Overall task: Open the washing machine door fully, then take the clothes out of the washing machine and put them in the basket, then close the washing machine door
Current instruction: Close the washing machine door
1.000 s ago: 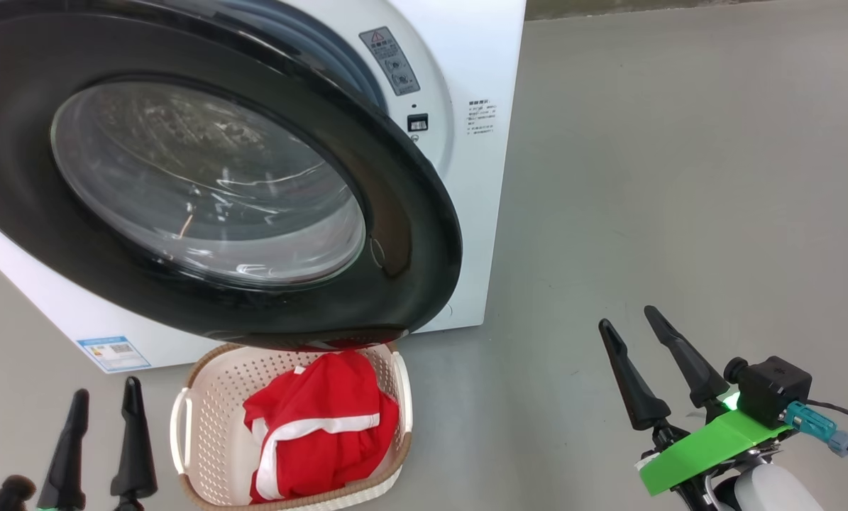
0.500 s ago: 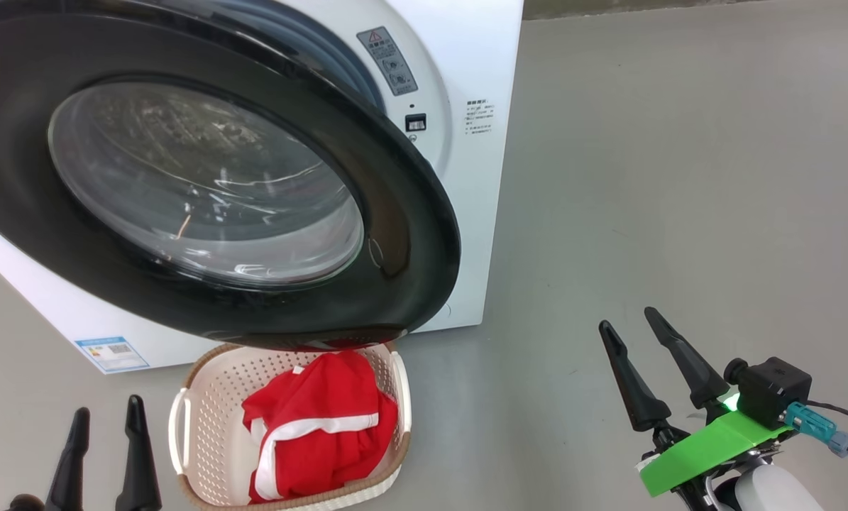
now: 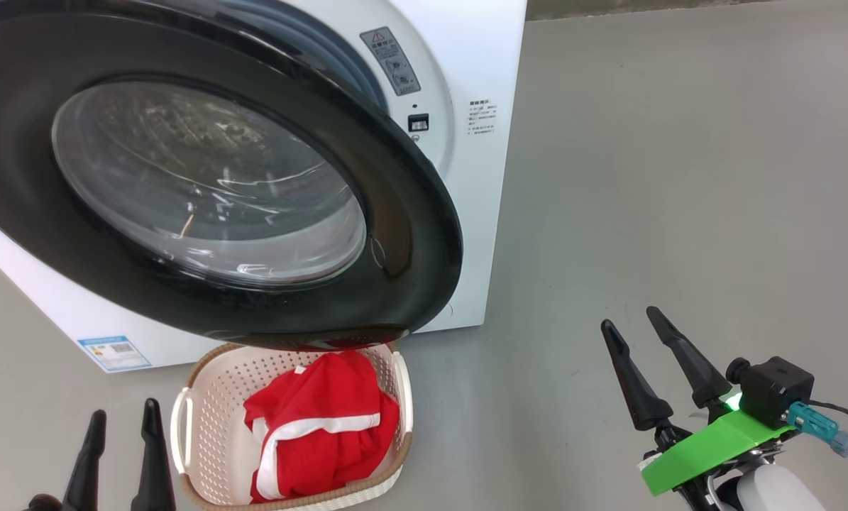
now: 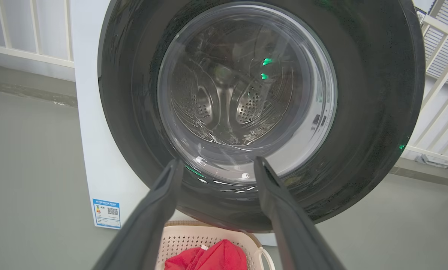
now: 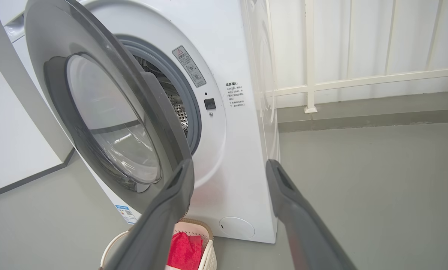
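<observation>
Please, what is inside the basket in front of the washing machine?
Inside the basket lie the red clothes with a white band. Its far end is covered by the washing machine door in the head view, and whatever is under the clothes cannot be seen.

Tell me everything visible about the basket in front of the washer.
The basket is cream-white perforated plastic, rounded rectangular, with a brown woven-look rim and white side handles. It stands upright on the grey floor, close before the washing machine, its far end under the open door. Red clothes with white bands lie heaped inside. The open left hand stands beside it, not touching.
</observation>
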Tool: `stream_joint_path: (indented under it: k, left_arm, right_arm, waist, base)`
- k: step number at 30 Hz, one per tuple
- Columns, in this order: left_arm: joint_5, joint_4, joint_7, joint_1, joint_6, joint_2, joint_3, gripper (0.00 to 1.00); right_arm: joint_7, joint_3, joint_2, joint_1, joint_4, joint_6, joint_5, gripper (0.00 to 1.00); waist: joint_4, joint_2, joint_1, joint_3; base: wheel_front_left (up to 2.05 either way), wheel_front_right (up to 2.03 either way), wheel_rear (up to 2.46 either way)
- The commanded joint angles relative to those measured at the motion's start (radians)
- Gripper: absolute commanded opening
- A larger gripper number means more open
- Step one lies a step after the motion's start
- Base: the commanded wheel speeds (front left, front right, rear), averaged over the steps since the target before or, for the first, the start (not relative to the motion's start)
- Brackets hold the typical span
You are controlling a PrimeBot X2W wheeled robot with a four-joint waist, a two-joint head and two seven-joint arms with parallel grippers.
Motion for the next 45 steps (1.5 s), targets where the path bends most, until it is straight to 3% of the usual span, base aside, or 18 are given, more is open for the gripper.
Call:
stream_joint_path:
  k: [1, 20, 21, 22, 24, 25, 26, 37, 45]
  left_arm:
    - [0.01, -0.018, -0.012, -0.011, -0.003, 0.006, 0.027, 1.0]
    - [0.015, -0.015, -0.012, -0.02, -0.003, 0.0, 0.009, 1.0]
    - [0.016, -0.016, -0.012, -0.021, -0.003, 0.0, 0.009, 1.0]
    - [0.016, -0.017, -0.012, -0.023, -0.003, 0.0, 0.009, 1.0]
    - [0.017, -0.018, -0.012, -0.025, -0.003, 0.0, 0.008, 1.0]
    - [0.018, -0.018, -0.012, -0.026, -0.003, 0.0, 0.007, 1.0]
    - [0.018, -0.019, -0.012, -0.027, -0.003, 0.0, 0.006, 1.0]
    - [0.015, -0.007, -0.012, -0.05, -0.003, 0.001, -0.019, 1.0]
    - [0.013, -0.004, -0.012, -0.075, -0.003, -0.001, -0.033, 1.0]
  right_arm:
    - [-0.005, 0.014, -0.013, 0.003, -0.024, 0.002, 0.003, 1.0]
    - [-0.005, 0.016, -0.015, -0.006, -0.035, 0.002, 0.0, 1.0]
    - [-0.005, 0.017, -0.016, -0.01, -0.039, 0.002, -0.001, 0.8]
    - [-0.005, 0.018, -0.017, -0.013, -0.042, 0.002, -0.001, 0.49]
    - [-0.005, 0.021, -0.019, -0.022, -0.048, 0.002, -0.001, 0.26]
    - [-0.005, 0.021, -0.018, -0.027, -0.053, 0.002, -0.001, 0.07]
    - [-0.005, 0.019, -0.016, -0.031, -0.061, 0.002, 0.0, 0.0]
    - [-0.005, 0.012, 0.011, -0.08, -0.172, 0.002, -0.001, 0.0]
    - [-0.005, 0.143, -0.023, -0.165, -0.187, 0.002, -0.027, 0.0]
  waist:
    - [0.001, 0.0, 0.0, 0.0]
    - [0.009, 0.0, 0.0, 0.006]
    - [0.01, 0.0, 0.0, 0.009]
    - [0.012, 0.0, 0.0, 0.011]
    - [0.015, 0.0, 0.0, 0.016]
    - [0.018, 0.0, 0.0, 0.019]
    - [0.021, 0.0, 0.0, 0.021]
    - [0.069, 0.0, 0.0, 0.046]
    - [0.12, 0.0, 0.0, 0.088]
  base:
    - [0.0, 0.0, 0.0]
    - [0.0, 0.0, 0.0]
    - [0.0, 0.0, 0.0]
    - [0.0, 0.0, 0.0]
    - [0.0, 0.0, 0.0]
    - [0.0, 0.0, 0.0]
    - [0.0, 0.0, 0.0]
    - [0.0, 0.0, 0.0]
    - [0.0, 0.0, 0.0]
